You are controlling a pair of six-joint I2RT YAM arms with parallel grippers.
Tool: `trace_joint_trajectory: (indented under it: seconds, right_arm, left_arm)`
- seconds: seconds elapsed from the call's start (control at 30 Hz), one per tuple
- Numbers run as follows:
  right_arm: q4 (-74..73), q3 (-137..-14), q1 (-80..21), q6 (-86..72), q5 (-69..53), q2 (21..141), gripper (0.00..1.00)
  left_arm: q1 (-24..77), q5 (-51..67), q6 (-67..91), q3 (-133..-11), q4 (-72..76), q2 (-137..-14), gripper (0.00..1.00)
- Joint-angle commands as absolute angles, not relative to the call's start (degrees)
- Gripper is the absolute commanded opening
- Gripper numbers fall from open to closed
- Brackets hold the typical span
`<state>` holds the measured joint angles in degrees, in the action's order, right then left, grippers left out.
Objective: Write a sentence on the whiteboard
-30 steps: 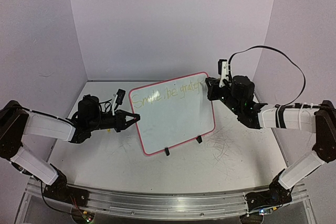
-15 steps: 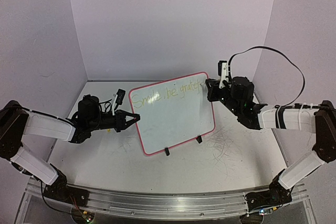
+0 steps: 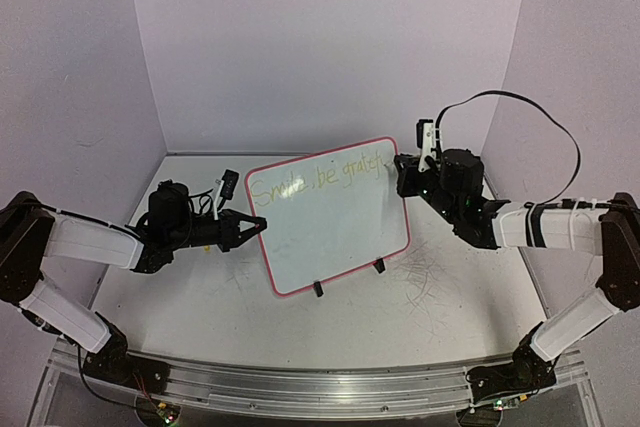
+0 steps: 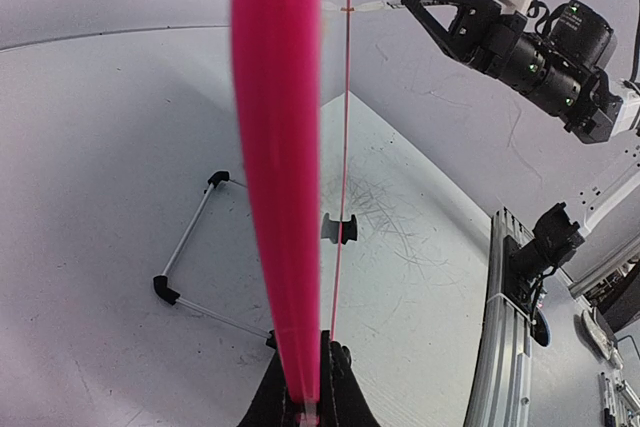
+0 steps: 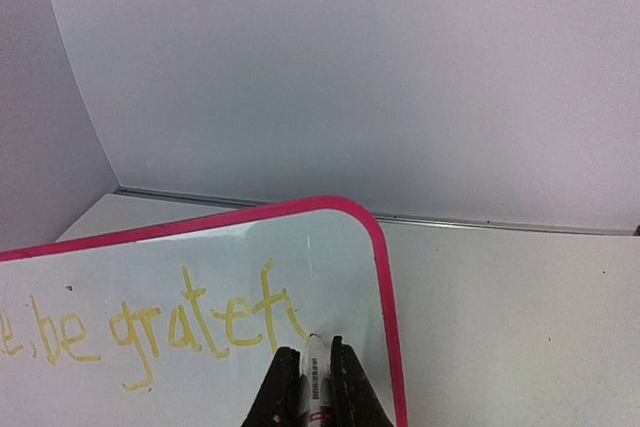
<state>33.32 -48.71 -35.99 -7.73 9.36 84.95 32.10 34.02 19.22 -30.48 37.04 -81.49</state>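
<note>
The whiteboard [image 3: 335,237], white with a pink frame, stands upright on the table on two black clip feet [image 3: 318,289]. My left gripper [image 3: 262,228] is shut on its left edge; in the left wrist view that edge shows as a pink band [image 4: 278,197] rising from between my left gripper's [image 4: 308,399] fingers. The sentence [image 3: 318,179] runs along the top in yellow and now reads "Smile, be gratef" [image 5: 200,322]. My right gripper [image 5: 315,359] is shut on a white marker [image 5: 318,382], whose tip touches the board [image 5: 340,247] just right of the last letter, near the top right corner.
Old pen scribbles [image 3: 425,272] mark the table right of the board. Behind the board a thin wire stand with black corners [image 4: 190,247] lies on the table. Lilac walls close in on three sides. A black cable [image 3: 540,117] loops above the right arm.
The right gripper has shifted slightly to the right along the board's top, and the yellow writing has grown by a stroke. The left arm and board have not moved.
</note>
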Motion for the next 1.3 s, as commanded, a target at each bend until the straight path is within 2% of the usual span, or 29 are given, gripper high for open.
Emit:
trace_joint_trajectory:
  seconds: [0.0,0.93,1.27]
  right_arm:
    - [35.16,-52.48,-35.78,-6.77,10.93,85.72,0.00]
    - [32.61,-49.44,-35.77,-7.78,11.89,83.27,0.00]
    - [31.03,-49.90,-35.77,-3.10,13.49,77.04,0.00]
  left_arm:
    - [31.60,31.45,15.12,-30.45,36.54,-79.95,0.00]
    - [31.64,31.55,15.11,-30.23,36.39,-79.91,0.00]
    - [31.63,31.53,15.00,-30.55,36.32,-80.14,0.00]
